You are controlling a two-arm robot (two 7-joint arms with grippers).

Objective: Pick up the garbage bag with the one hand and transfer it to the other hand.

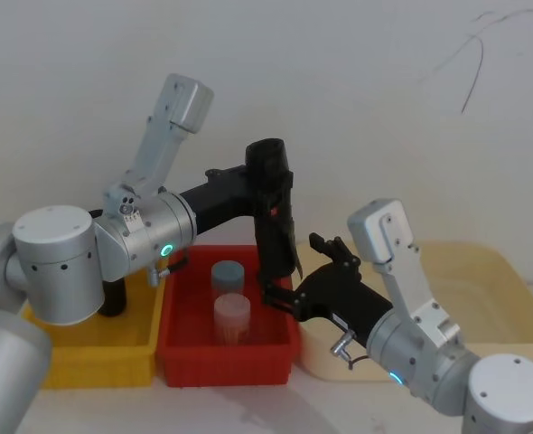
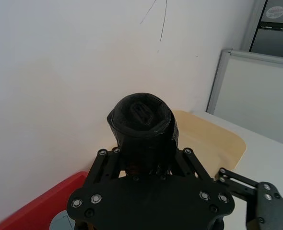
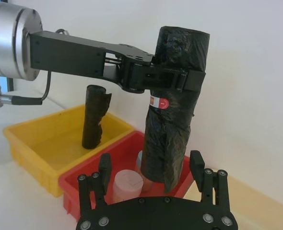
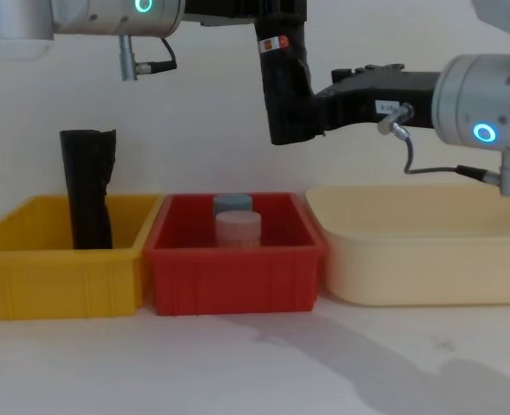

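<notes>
Right wrist view: the left end effector (image 3: 180, 79) is clamped on the upright garbage bag (image 3: 170, 139) just above its red-and-white label (image 3: 159, 102), whose writing is unreadable. The right end effector (image 3: 151, 164) is spread wide at the bag's lower end, above the red bin (image 4: 233, 251).

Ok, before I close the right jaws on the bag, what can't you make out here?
Whether the right gripper touches the garbage bag: chest view, the bag covers its jaws; head view, black on black.
Label text: too small, right wrist view.
Left gripper: jaws cut off by the chest view's top edge.
Base of the other black roll: behind the yellow bin wall, chest view.
</notes>
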